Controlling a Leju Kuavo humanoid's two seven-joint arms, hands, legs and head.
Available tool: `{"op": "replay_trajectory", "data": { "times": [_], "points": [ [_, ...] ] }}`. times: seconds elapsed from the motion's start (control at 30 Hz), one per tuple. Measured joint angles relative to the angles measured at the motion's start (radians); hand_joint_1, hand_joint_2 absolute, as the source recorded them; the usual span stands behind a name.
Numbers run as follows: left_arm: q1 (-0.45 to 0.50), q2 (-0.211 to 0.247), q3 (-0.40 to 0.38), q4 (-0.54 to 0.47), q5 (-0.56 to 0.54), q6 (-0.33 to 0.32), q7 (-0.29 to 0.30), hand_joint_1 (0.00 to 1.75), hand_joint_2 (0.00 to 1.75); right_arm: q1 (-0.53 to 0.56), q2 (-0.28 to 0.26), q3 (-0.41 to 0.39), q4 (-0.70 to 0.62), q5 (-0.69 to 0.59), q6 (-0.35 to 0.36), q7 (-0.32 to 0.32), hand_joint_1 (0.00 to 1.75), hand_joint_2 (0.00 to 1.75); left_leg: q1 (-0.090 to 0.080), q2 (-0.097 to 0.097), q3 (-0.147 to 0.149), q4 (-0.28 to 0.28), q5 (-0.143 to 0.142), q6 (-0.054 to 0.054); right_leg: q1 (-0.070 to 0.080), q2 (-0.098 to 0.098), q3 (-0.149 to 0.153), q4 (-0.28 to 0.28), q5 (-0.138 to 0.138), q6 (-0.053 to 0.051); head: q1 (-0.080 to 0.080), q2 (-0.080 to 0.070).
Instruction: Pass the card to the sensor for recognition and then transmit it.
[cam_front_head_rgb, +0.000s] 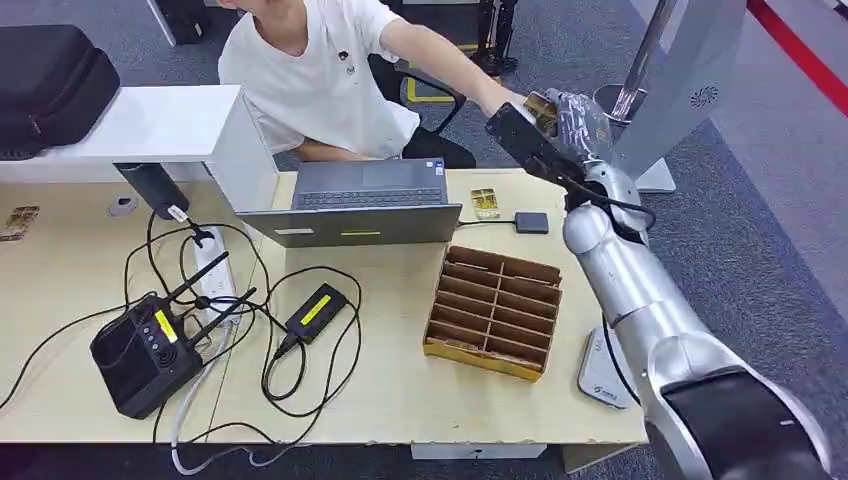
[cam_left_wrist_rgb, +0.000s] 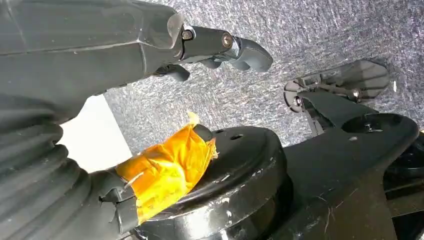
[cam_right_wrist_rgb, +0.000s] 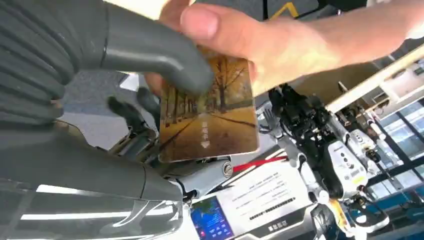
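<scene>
My right hand (cam_front_head_rgb: 572, 118) is raised past the table's far right corner and is open around the card (cam_front_head_rgb: 540, 105). In the right wrist view the card (cam_right_wrist_rgb: 207, 112) shows an autumn tree-lined road, with my thumb (cam_right_wrist_rgb: 150, 50) over its face. A person's hand (cam_right_wrist_rgb: 260, 42) pinches the same card from the other side, reaching from behind the table (cam_front_head_rgb: 510, 100). The small dark sensor (cam_front_head_rgb: 532, 222) lies on the table beside the laptop. My left hand (cam_left_wrist_rgb: 125, 50) hangs over the carpet floor, its fingers apart and holding nothing.
A laptop (cam_front_head_rgb: 365, 203), a second card (cam_front_head_rgb: 484, 201), a wooden slotted organizer (cam_front_head_rgb: 495, 312), a black radio unit (cam_front_head_rgb: 145, 350) with cables and a power strip (cam_front_head_rgb: 212, 270) sit on the table. A grey kiosk stand (cam_front_head_rgb: 680, 80) rises right behind my right hand.
</scene>
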Motion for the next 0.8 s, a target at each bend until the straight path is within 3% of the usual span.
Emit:
{"op": "replay_trajectory", "data": {
  "times": [0.43,0.57,0.8],
  "points": [
    [0.002,0.001,0.000,0.000,-0.009,0.029,-0.015,0.00,1.75,0.051,-0.006,0.000,-0.007,-0.027,-0.017,-0.060,0.00,1.75,0.000,0.000,0.000,0.000,0.000,0.000,0.000,0.000,0.000,0.000,0.000,0.000,0.000,0.000],
    [0.003,0.000,0.007,0.000,0.002,0.032,-0.015,0.00,1.75,0.162,-0.026,-0.001,-0.144,-0.069,-0.019,-0.096,0.00,1.75,0.000,0.000,0.000,0.000,0.000,0.000,0.000,0.000,-0.001,0.000,0.000,0.000,0.000,0.000],
    [0.005,-0.005,0.039,0.000,0.028,0.041,-0.016,0.00,1.75,0.396,-0.087,-0.012,-0.499,-0.117,-0.019,-0.127,0.00,1.75,0.000,0.000,-0.001,0.000,-0.001,0.000,0.000,0.000,-0.001,-0.001,-0.001,0.000,0.000,0.000]
  ]
}}
